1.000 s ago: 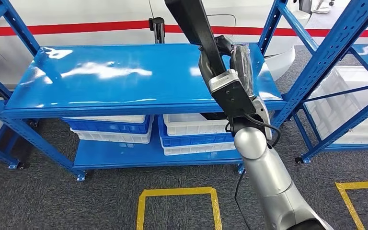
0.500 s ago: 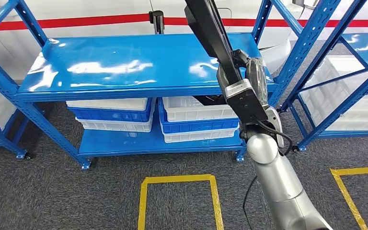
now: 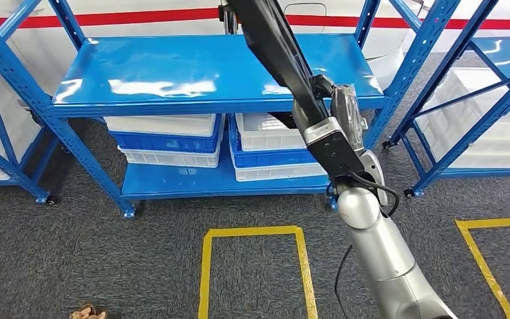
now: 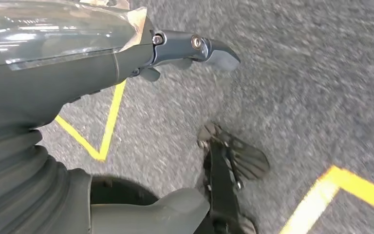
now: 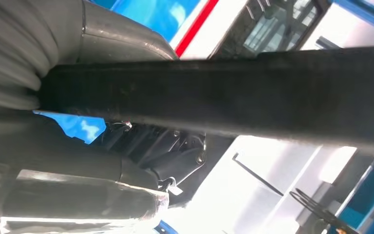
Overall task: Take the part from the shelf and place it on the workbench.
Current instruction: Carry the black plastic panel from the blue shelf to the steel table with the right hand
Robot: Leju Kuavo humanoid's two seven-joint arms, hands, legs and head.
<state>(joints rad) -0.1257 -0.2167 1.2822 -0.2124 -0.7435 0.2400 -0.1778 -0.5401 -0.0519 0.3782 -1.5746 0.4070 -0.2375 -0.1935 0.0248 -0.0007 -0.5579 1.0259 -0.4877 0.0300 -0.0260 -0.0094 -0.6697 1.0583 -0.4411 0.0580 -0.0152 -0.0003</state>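
Part (image 3: 275, 46), a long black bar, sits in your right hand (image 3: 335, 109), whose fingers are wrapped around it near the shiny wrapped section by the wrist; the bar slants up and away over the front right corner of the blue shelf (image 3: 206, 66) and runs out past the frame's top edge. In the right wrist view the bar (image 5: 224, 97) crosses the picture with the hand (image 5: 78, 190) closed under it. Over the last second the whole scene has slid: the shelf has dropped back and shifted, and more of the grey floor and the yellow floor box (image 3: 255, 266) has come in. Read that as the camera moving with the body, not the shelf moving. The bar sits the same way in the hand throughout, so the pick looks done and you are backing off from the shelf; the carry to the workbench is what remains, and no bench is visible yet. Your left hand (image 4: 185, 48) hangs over the floor holding nothing, its fingers spread open. White and blue bins (image 3: 166, 139) sit stacked on the lower level. No brand, label or readable writing shows anywhere.
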